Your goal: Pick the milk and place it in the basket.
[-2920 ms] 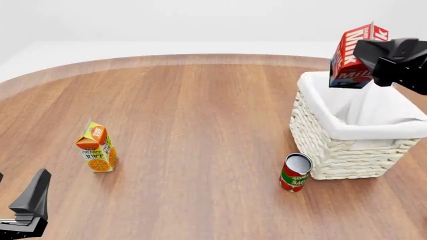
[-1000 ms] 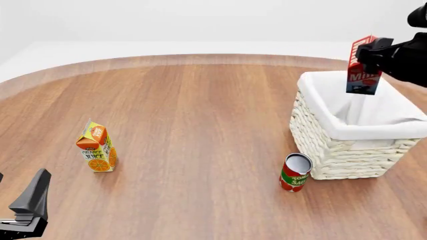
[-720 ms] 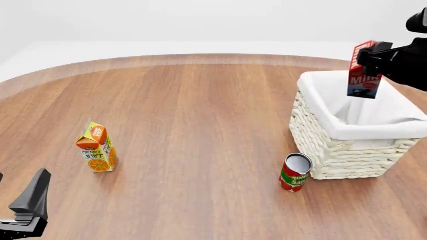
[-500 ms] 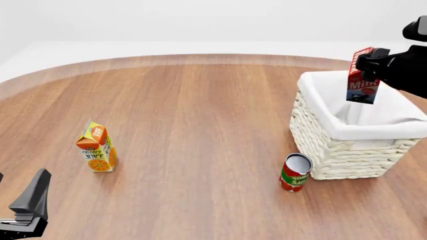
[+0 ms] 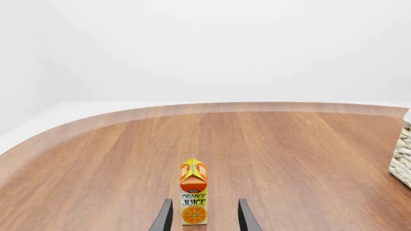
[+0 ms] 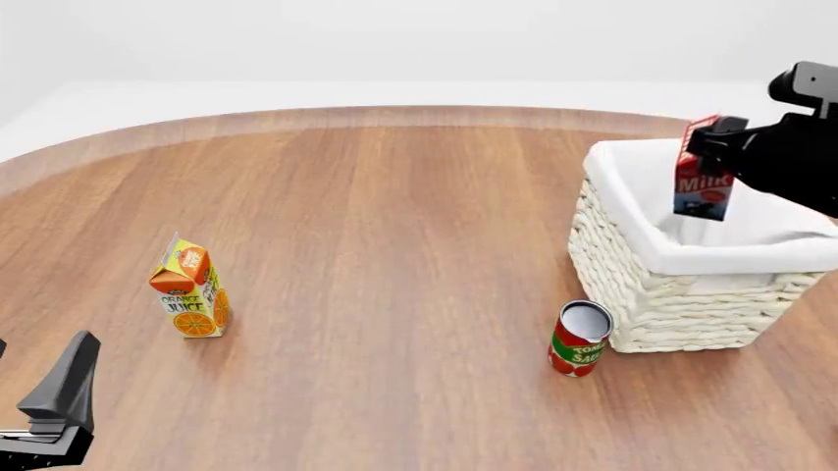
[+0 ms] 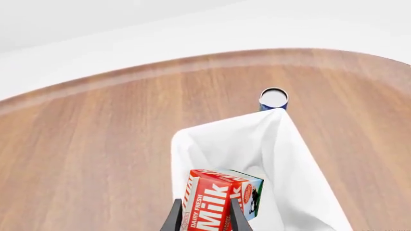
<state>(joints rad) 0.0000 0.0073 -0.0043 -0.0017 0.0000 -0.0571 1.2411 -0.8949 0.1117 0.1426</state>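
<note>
1. Over the basket [image 6: 681,257] at the right of the table [image 6: 392,216], the right gripper [image 6: 713,137] pinches the milk [image 6: 701,182] near its top, its two dark fingers pressed against opposite sides of the carton.
2. The milk hangs in the air, tilted a little, with its blue-white lower part dipping just inside the basket's cloth-lined rim in the front view; it does not rest on anything visible.
3. In the right wrist view the milk [image 7: 215,202] sits between the fingertips [image 7: 174,219], its white lettering facing the camera, and the white cloth lining [image 7: 282,159] opens below it.
4. That same view shows the top of a dark blue can [image 7: 274,98] just beyond the basket's far corner, seen as a round pale lid; the front view shows another can [image 6: 579,339] upright on the wood, just beside the basket's near left corner.
5. At the lower left edge of the front view, the left gripper [image 6: 53,407] sits low over the table, well apart from the basket and holding nothing.
6. The left wrist view shows what the front view cannot: the left gripper [image 5: 203,216] has its fingers spread, with the juice carton [image 5: 193,192] standing upright on the table beyond them, framed in the gap.
7. The front view places the juice carton [image 6: 191,289] at the left of the table, well apart from the basket and can.
</note>
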